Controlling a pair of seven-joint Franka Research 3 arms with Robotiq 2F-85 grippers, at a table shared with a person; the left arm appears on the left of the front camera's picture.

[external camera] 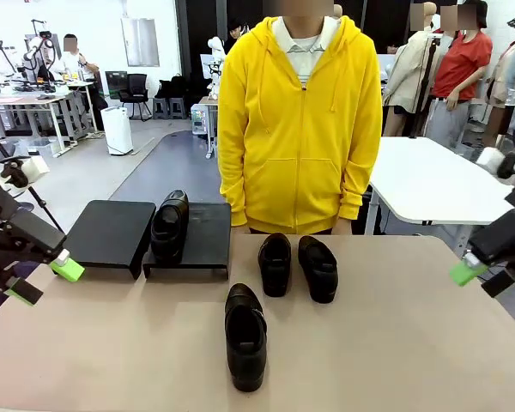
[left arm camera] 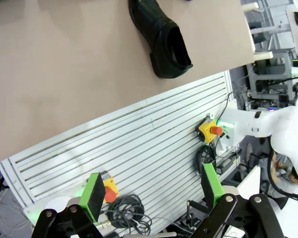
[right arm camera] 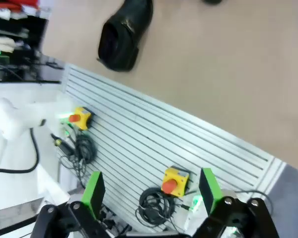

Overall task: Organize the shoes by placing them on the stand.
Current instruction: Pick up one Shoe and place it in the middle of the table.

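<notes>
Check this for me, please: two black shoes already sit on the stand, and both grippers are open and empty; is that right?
Not quite: only one shoe sits on the stand, as the front view shows; the other three shoes lie on the table. The left gripper and right gripper are indeed open and empty.

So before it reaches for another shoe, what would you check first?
1. Left gripper open and empty: ok.
2. Right gripper open and empty: ok.
3. Nearest shoe upright on the table, apart from the middle shoe and right shoe: ok.
4. Stored shoe resting on the right stand: ok.
5. Left stand has bare room on top: ok.
6. Person at the far edge, sleeves hanging clear of the table: ok.
</notes>
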